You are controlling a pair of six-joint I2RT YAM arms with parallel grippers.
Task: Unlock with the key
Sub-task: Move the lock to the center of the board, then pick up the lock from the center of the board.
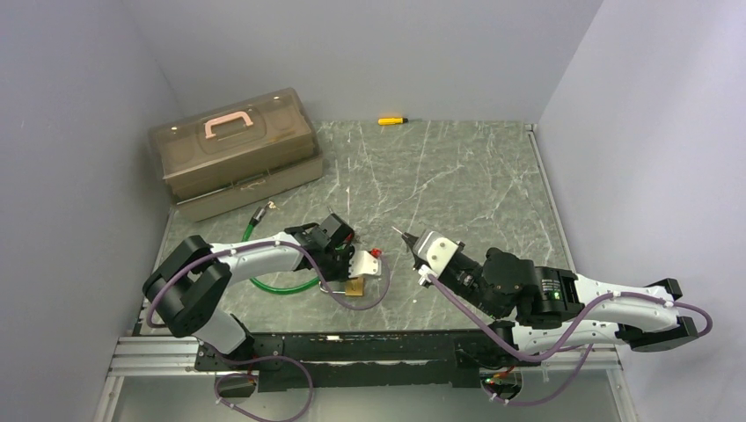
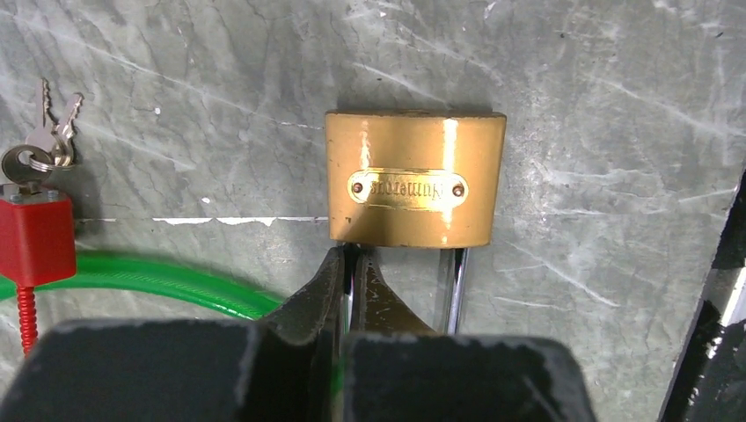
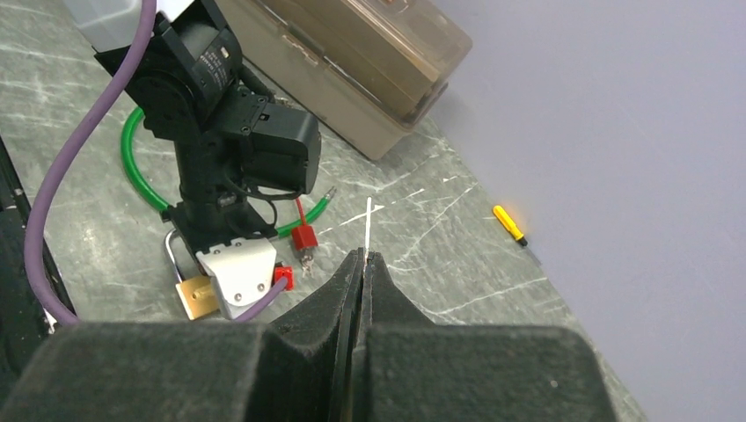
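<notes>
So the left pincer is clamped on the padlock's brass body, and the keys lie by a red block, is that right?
Not quite. The left pincer is clamped on the steel shackle of the padlock, not on its brass body, as the left wrist view shows. The keys do lie by the red block.

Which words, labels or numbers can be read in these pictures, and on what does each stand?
Nameplate on the brass padlock: embossed word, upside down, too blurred to read.
Label on the left arm: white print, too small to read.
Sticker on the right arm: too small to read.
No other text shows.
</notes>
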